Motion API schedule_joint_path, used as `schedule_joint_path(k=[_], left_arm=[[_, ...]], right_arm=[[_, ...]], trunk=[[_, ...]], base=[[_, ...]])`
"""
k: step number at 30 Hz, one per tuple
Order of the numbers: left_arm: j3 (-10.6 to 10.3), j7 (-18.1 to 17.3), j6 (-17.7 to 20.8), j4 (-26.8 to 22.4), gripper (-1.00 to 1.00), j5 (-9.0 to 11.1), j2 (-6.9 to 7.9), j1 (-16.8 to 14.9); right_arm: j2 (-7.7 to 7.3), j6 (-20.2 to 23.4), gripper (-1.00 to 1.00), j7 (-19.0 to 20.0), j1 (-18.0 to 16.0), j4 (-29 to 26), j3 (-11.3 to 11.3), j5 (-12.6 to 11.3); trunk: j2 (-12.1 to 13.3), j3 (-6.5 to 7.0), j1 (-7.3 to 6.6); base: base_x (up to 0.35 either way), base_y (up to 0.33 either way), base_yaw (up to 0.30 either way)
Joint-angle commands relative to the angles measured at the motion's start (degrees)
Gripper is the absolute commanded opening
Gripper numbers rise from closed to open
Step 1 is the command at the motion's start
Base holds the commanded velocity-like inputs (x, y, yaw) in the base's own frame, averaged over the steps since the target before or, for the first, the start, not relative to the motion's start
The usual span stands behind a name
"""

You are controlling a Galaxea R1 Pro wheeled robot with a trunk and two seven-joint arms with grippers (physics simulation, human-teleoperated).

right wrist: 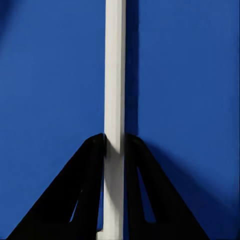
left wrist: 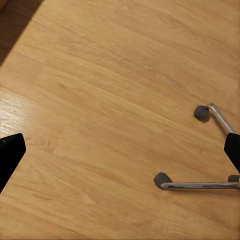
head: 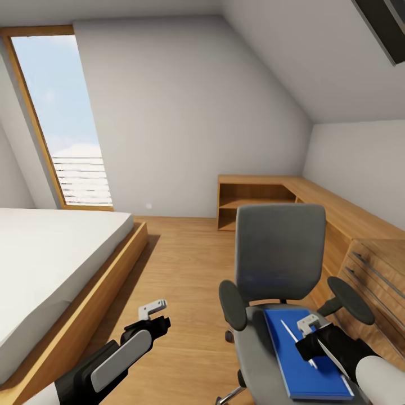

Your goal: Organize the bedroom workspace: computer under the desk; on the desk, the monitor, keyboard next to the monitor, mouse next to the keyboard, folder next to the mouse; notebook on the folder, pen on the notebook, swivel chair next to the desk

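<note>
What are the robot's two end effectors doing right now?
Left end effector: open, empty, over the wooden floor.
Right end effector: closed on the pen, above the blue folder.

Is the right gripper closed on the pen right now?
Yes, in the right wrist view the right gripper's two black fingers press against both sides of the white pen, above the blue folder.

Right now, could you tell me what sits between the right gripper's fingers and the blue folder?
The pen, clamped by the right gripper, right over the folder; the right wrist view shows it.
</note>
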Motion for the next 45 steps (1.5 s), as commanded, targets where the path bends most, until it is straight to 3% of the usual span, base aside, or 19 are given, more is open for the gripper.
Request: schedule_joint_path(k=[1,22,28,37,43,45], left_arm=[[-0.13,0.3,0.28,0.0,1.0,0.09,0.03,-0.08],[-0.34,0.34,0.21,1.55,1.0,-0.02,-0.15,-0.08],[-0.32,0.33,0.21,1.82,1.0,-0.04,-0.19,-0.08],[-0.32,0.33,0.21,1.89,1.0,-0.11,-0.19,-0.08],[-0.33,0.31,0.21,1.89,1.0,-0.12,-0.2,-0.08],[-0.33,0.28,0.21,1.89,1.0,-0.13,-0.2,-0.08]], right_arm=[[-0.05,0.36,-1.0,0.22,-0.03,-0.13,0.22,-0.27],[-0.14,0.36,-1.0,0.18,-0.03,-0.72,0.14,-0.36],[-0.14,0.57,-1.0,0.02,-0.03,-1.04,-0.04,-0.48],[-0.12,4.36,-1.0,-0.09,-0.03,-4.55,-0.21,-0.88],[-0.01,8.9,-1.0,-0.15,-0.03,-5.64,-2.6,-0.91],[-0.01,12.12,-1.0,-0.18,-0.03,-6.19,-6.88,-0.86]], trunk=[[0.38,0.12,-0.23],[8.8,3.89,-4.84],[11.21,4.97,-6.16],[14.82,6.58,-8.14],[17.23,7.66,-9.45],[18.03,8.02,-9.89]], base=[[0.0,0.0,0.0],[-0.002,0.0,0.0],[-0.203,0.0,0.0],[-0.165,0.0,0.0],[-0.021,0.0,0.0],[-0.006,0.0,0.0]])
